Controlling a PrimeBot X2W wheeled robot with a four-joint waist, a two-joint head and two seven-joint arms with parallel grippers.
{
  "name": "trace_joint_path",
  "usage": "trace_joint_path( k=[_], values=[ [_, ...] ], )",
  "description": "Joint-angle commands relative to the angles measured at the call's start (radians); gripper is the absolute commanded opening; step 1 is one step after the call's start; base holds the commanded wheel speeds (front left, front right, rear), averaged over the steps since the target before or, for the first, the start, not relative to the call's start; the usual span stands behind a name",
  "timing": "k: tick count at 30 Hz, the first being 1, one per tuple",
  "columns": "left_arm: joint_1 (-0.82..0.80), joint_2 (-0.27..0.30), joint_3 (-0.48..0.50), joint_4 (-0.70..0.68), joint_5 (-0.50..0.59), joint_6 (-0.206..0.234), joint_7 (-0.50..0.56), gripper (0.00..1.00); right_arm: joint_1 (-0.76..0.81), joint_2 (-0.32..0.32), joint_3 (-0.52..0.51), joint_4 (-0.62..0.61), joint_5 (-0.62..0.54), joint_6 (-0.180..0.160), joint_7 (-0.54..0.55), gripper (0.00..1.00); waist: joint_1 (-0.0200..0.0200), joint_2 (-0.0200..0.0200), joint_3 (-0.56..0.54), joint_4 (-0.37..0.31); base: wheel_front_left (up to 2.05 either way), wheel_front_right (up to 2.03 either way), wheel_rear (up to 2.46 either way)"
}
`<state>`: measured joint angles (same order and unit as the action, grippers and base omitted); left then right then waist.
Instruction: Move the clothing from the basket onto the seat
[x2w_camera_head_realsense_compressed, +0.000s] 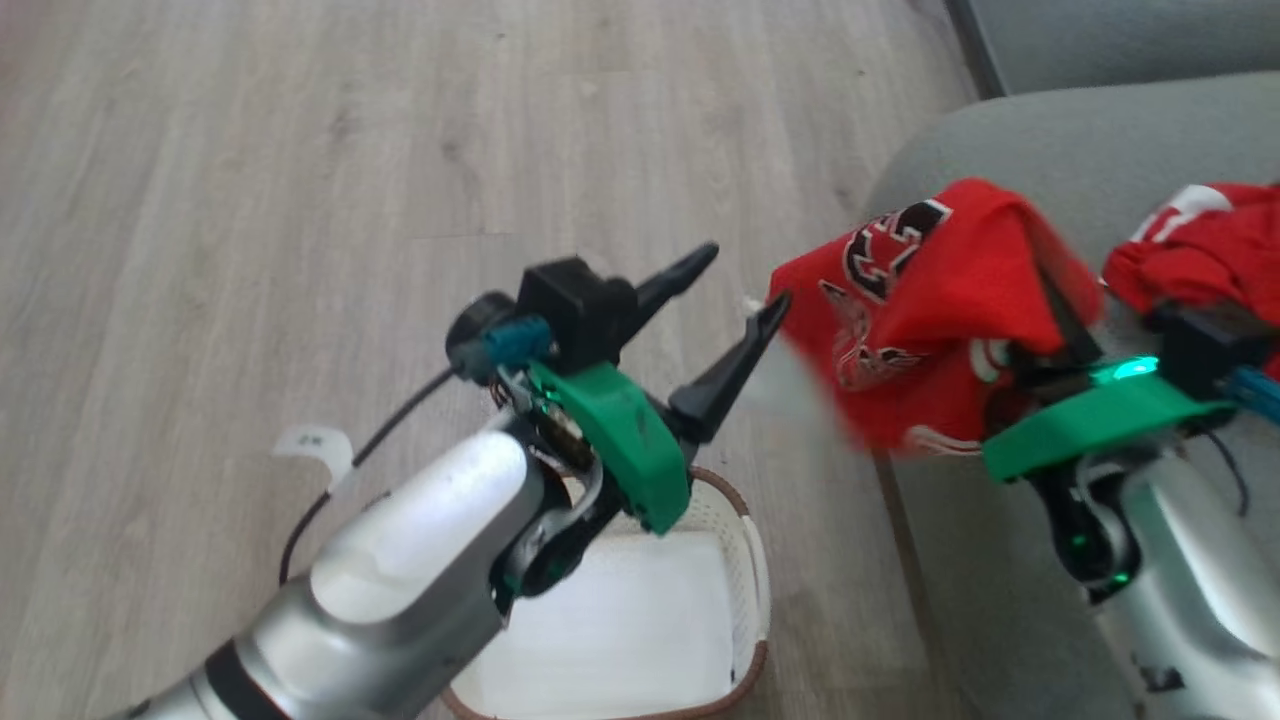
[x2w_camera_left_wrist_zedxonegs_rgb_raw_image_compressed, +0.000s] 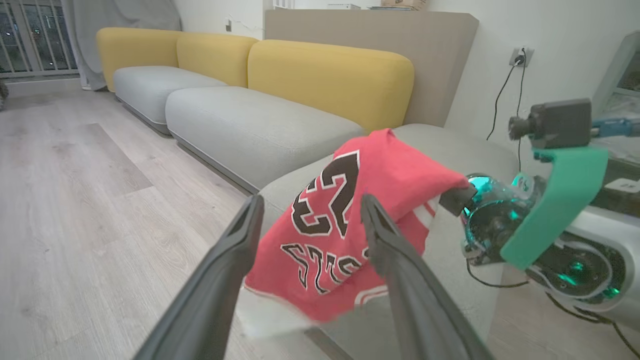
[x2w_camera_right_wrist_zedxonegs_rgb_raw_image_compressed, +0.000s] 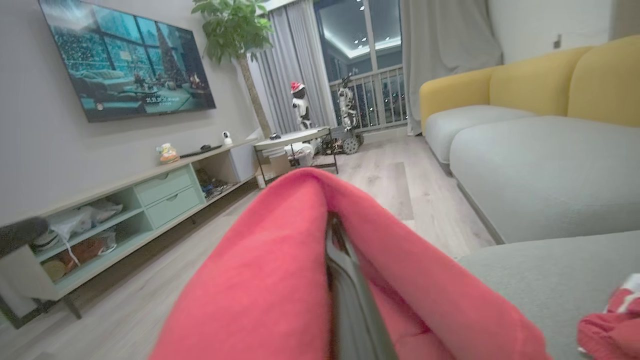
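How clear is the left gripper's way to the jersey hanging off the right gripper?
Probably clear, yes: the left gripper is open beside the jersey, one fingertip at its edge, nothing between them.

Head view: light is bright and even, and it washes the floor (x2w_camera_head_realsense_compressed: 250, 150) pale. The basket (x2w_camera_head_realsense_compressed: 748, 560) interior is overexposed to plain white. Glare sits on the silver forearm (x2w_camera_head_realsense_compressed: 420, 540). The lower edge of the red garment (x2w_camera_head_realsense_compressed: 930, 330) is smeared.

Left wrist view: exposure is brighter and cooler. The fingers (x2w_camera_left_wrist_zedxonegs_rgb_raw_image_compressed: 215, 285) of the left pincer (x2w_camera_left_wrist_zedxonegs_rgb_raw_image_compressed: 312, 200) are soft, and straight lines bow at the edges.

Right wrist view: the near cloth is out of focus. The television (x2w_camera_right_wrist_zedxonegs_rgb_raw_image_compressed: 130, 65) glows bright.
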<state>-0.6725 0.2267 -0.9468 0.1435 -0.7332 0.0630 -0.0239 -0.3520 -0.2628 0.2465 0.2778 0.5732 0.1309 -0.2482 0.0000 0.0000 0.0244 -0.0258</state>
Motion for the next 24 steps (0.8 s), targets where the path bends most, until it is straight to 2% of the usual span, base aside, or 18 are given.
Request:
trace_joint_path(
  k=[1,13,24],
  values=[
    [-0.032,0.023,0.034,-0.032,0.013,0.004,-0.013,1.0,-0.01,-0.016,-0.007,-0.056,0.0,0.0,-0.013,0.0,0.0,0.0,0.006,-0.021,0.0,0.0,0.0],
    [-0.02,0.043,0.022,-0.048,0.041,-0.001,-0.065,1.0,0.07,-0.032,-0.146,-0.286,-0.009,0.0,0.043,0.0,0.0,0.0,0.048,-0.193,0.0,0.0,0.0],
    [-0.043,0.065,0.02,-0.052,0.063,-0.005,-0.08,1.0,0.134,0.006,-0.249,-0.461,-0.03,0.0,0.102,0.0,0.0,0.0,0.095,-0.333,0.0,0.0,0.0]
  ],
)
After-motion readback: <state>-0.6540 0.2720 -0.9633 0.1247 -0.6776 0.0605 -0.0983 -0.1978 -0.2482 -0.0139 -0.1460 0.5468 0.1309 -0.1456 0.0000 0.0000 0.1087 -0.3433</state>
